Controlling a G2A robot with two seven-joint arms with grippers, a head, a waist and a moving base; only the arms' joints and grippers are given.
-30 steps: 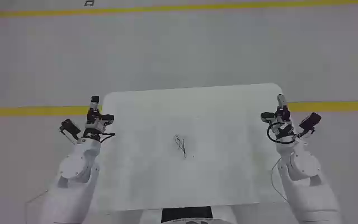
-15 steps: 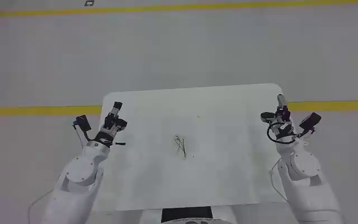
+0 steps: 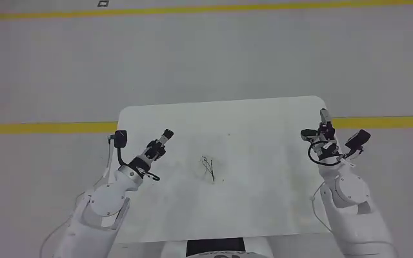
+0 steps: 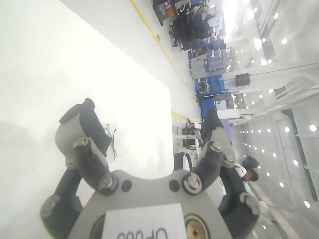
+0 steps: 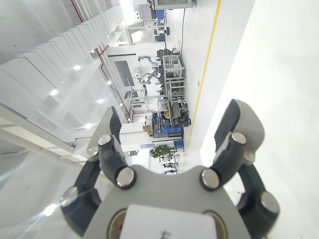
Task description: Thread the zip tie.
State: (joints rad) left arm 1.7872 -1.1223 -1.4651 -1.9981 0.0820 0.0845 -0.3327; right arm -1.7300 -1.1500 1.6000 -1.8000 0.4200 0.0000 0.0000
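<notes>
A small bunch of thin dark zip ties [image 3: 208,168] lies near the middle of the white table [image 3: 258,200]. In the left wrist view the zip ties [image 4: 112,139] show just past one finger. My left gripper [image 3: 166,135] hovers over the table's left part, a short way left of the ties, open with nothing between its fingers [image 4: 82,123]. My right gripper [image 3: 324,117] stays at the table's right edge, far from the ties. It is open and empty [image 5: 174,115].
The rounded table corners [image 3: 317,100] border grey floor. A yellow floor line [image 3: 39,128] runs past both sides of the table. The left wrist view has the table's far right edge [image 4: 170,125] with the other arm beyond it.
My left arm has swung in from the table's left edge over the tabletop toward the zip ties. The right arm has stayed in place.
</notes>
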